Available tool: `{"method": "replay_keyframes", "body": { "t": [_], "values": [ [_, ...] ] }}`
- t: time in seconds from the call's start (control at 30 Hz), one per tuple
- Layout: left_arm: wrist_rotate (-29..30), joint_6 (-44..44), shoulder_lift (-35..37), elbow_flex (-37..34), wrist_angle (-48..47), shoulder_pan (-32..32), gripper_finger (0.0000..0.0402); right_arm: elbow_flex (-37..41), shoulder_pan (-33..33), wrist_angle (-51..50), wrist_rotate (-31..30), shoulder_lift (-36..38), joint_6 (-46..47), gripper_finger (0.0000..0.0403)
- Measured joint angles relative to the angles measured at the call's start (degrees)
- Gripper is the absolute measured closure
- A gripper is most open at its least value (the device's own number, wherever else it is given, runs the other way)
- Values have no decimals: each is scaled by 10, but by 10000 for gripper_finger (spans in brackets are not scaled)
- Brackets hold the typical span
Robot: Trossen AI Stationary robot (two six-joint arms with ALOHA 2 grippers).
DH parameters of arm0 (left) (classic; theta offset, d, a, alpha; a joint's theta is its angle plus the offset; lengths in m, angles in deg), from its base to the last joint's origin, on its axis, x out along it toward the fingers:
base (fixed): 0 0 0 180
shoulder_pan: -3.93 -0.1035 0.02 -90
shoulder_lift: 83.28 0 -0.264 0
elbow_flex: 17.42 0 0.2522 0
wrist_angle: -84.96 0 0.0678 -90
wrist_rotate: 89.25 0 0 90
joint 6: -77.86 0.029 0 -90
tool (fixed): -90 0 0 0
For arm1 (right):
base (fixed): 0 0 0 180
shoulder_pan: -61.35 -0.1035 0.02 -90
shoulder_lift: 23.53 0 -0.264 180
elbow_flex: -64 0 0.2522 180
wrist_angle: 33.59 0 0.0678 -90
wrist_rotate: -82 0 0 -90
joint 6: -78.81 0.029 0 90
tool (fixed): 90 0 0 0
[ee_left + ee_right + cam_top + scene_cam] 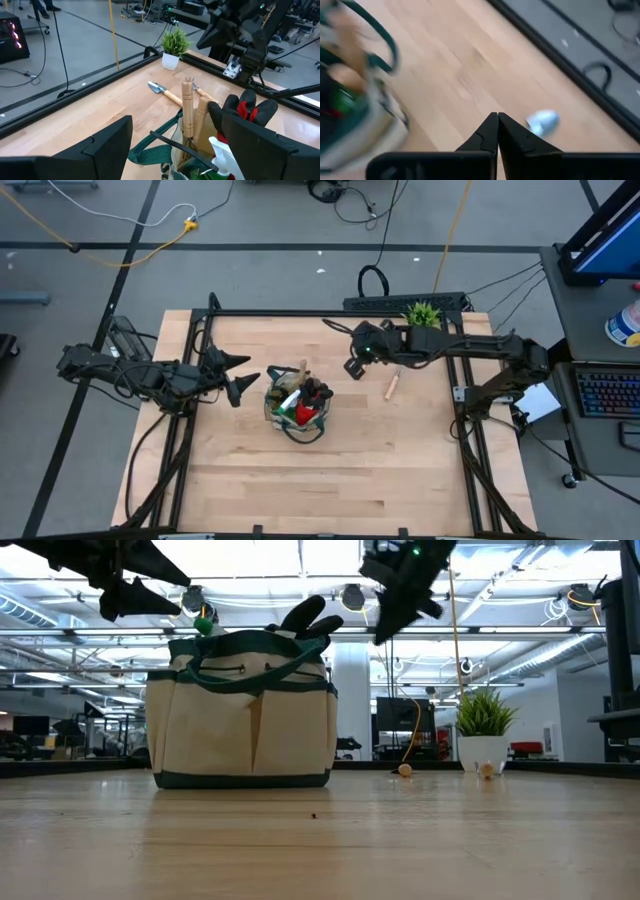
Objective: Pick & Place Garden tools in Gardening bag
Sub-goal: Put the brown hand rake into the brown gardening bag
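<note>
Wooden worktop [330,480]: we saw the tan, green-trimmed gardening bag [296,408] mid-table, tools inside. Left hand [236,376] spread apart beside it; right hand [352,368] pinched together, empty. Both wrist views showed a trowel [165,92] lying outside.

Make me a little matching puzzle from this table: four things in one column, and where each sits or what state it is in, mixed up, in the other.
Things:
1. gardening bag
2. trowel
3. potted plant
4. right gripper

Places or states:
a. lying loose on the wood, outside the bag
b. at the table's far edge, by the frame
c. fingers shut, holding nothing, raised above the table
d. standing mid-table with handles and a glove poking out

Pairs: 1-d, 2-a, 3-b, 4-c
</note>
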Motion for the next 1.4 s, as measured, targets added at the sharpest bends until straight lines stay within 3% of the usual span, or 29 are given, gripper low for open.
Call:
{"method": "replay_keyframes", "body": {
  "t": [0.2,0.37,0.5,0.7,0.83,1.13,1.4],
  "values": [
    [0,-9,0,0,0,0,91,6,19,-122,3,0,34,399],
    [0,-9,0,0,0,0,91,17,37,-236,48,0,44,399],
    [0,-9,0,0,0,0,91,43,38,-284,62,0,-24,399],
    [0,-9,0,0,0,0,91,84,28,-307,62,0,-212,394],
    [0,-9,0,0,0,0,91,109,20,-306,63,0,-304,362],
    [0,-11,0,0,0,0,91,164,18,-256,61,0,-432,249],
    [0,-16,0,0,0,0,91,205,18,-166,62,0,-527,195]
  ]
}}
